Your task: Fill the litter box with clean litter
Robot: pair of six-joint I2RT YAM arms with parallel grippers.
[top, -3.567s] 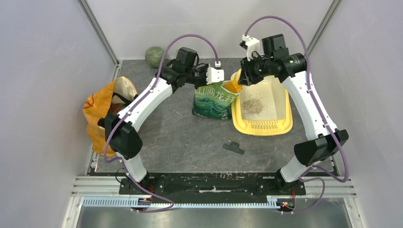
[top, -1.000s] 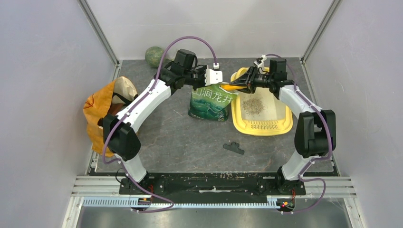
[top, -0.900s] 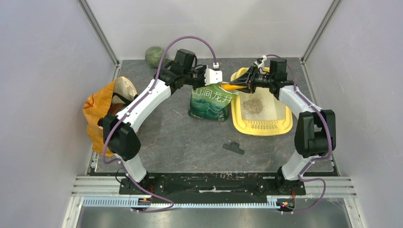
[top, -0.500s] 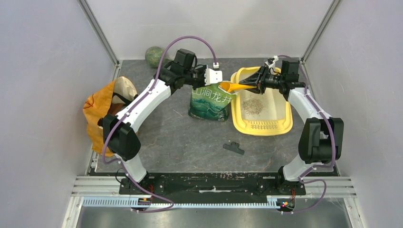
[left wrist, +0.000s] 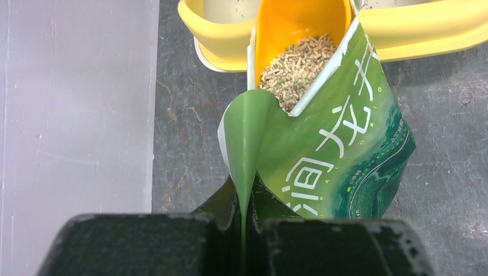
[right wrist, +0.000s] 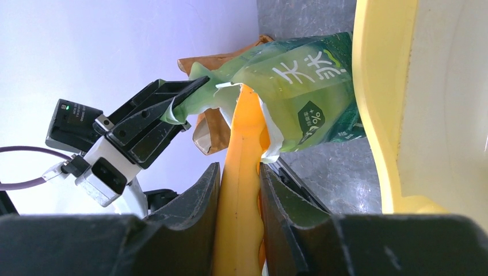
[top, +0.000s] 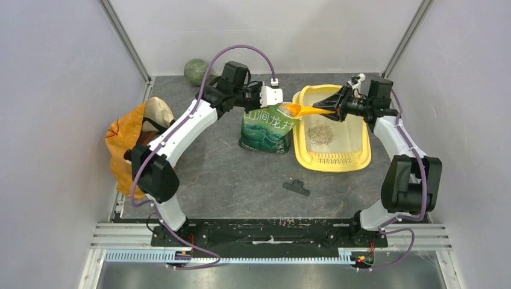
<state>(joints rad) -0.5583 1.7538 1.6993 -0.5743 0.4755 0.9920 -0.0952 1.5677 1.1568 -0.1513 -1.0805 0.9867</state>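
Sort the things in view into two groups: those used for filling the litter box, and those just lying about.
In use: litter box, clean litter, green pouch, orange scoop.
Lying about: orange-yellow bag, round green object, small black part.

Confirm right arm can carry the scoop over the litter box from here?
Likely yes. The right fingers hold the orange scoop by its handle, loaded bowl at the green pouch mouth, right beside the litter box. Nothing stands between, and the box is open on top.
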